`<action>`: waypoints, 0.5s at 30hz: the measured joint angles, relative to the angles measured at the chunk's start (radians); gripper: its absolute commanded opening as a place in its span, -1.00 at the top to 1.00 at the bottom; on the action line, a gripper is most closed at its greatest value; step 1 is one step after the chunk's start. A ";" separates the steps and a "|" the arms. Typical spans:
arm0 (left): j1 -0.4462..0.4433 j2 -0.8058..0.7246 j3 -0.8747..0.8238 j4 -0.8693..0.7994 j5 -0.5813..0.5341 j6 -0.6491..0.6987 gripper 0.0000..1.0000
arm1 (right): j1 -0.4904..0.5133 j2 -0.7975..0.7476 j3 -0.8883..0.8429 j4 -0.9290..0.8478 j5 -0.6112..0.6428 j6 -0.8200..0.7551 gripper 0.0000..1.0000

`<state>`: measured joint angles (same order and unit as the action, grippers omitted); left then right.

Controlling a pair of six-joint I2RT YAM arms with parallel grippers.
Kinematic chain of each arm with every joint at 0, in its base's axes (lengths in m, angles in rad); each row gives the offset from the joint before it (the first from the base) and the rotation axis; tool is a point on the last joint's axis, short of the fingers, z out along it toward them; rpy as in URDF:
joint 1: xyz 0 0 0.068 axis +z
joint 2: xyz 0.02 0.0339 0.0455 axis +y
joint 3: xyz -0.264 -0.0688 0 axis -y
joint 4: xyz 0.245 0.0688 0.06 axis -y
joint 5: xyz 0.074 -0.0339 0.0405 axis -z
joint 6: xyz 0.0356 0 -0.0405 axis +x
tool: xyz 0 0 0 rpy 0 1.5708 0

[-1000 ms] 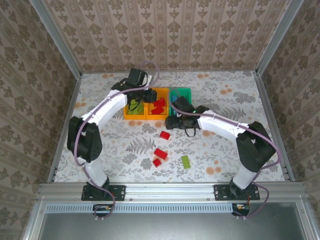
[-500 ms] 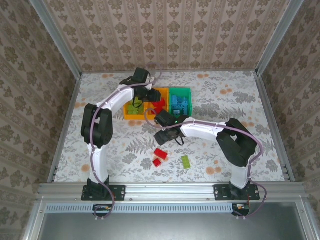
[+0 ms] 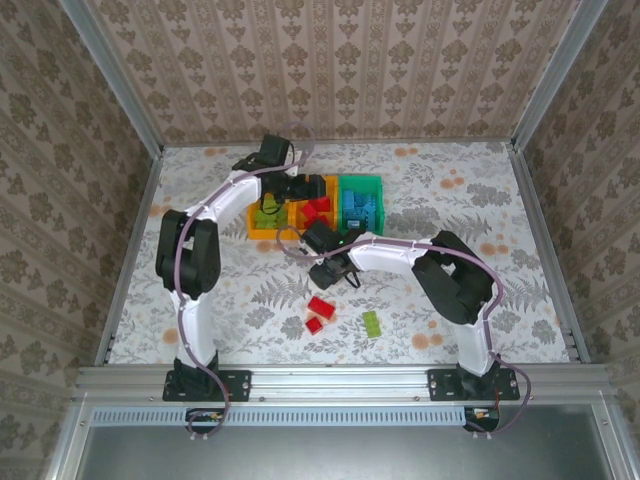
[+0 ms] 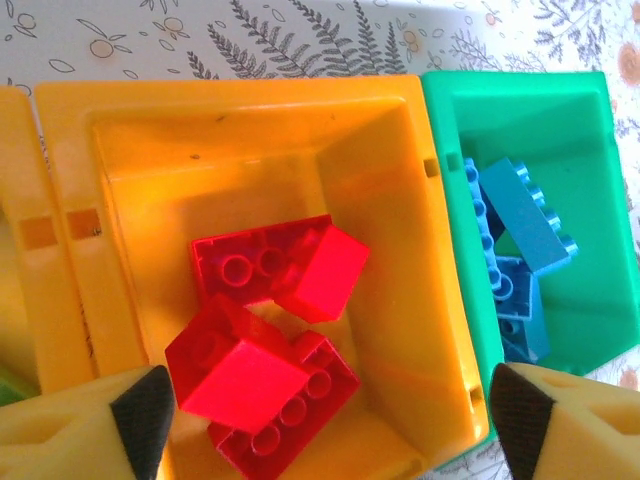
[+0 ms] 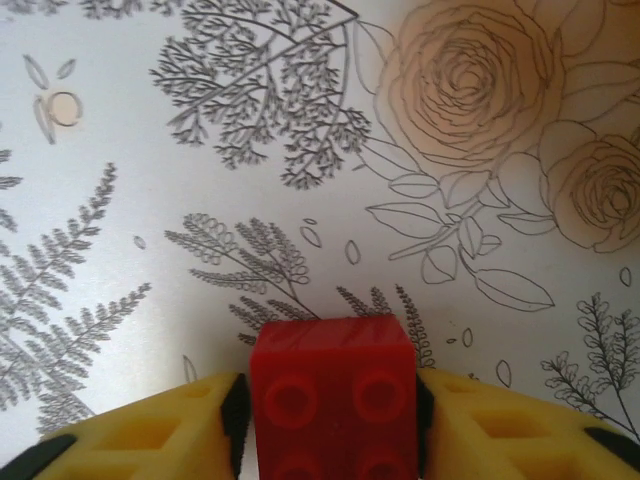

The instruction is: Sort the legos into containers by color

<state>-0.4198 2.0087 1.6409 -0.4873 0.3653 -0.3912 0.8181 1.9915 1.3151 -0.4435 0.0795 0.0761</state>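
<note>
Small red studded plastic brick (image 5: 332, 385) is clamped by right gripper (image 5: 328, 410) over floral tabletop (image 5: 150, 150), while left gripper (image 4: 330, 420) is spread wide above orange-yellow plastic bin (image 4: 420, 250) w/ red bricks (image 4: 265, 270).

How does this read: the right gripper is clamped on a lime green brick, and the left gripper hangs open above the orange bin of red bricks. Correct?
One thing is wrong: the brick in the right gripper is red, not lime green, as the right wrist view shows. The left gripper does hang open above the orange bin of red bricks.
</note>
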 measured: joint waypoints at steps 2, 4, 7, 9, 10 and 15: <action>0.004 -0.036 -0.027 0.005 0.006 -0.010 -0.85 | 0.000 0.000 0.000 0.000 -0.008 0.000 0.29; 0.011 -0.068 -0.051 0.010 0.009 -0.021 -0.87 | 0.000 -0.001 0.001 0.000 -0.008 0.003 0.32; 0.029 -0.116 -0.100 0.023 0.008 -0.035 -0.94 | -0.002 -0.007 -0.003 0.007 -0.012 0.013 0.34; 0.039 -0.143 -0.136 0.028 0.005 -0.040 -0.98 | -0.005 -0.021 -0.011 0.022 -0.022 0.030 0.35; 0.045 -0.159 -0.158 0.029 0.002 -0.043 -1.00 | -0.009 -0.035 -0.014 0.030 -0.033 0.041 0.35; 0.058 -0.225 -0.256 0.032 -0.024 -0.047 -1.00 | -0.060 -0.106 0.009 0.083 -0.103 0.127 0.39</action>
<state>-0.3622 1.7840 1.3846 -0.4549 0.3416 -0.4381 0.7582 1.8854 1.3239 -0.3607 -0.0238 0.2028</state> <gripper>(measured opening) 0.993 0.346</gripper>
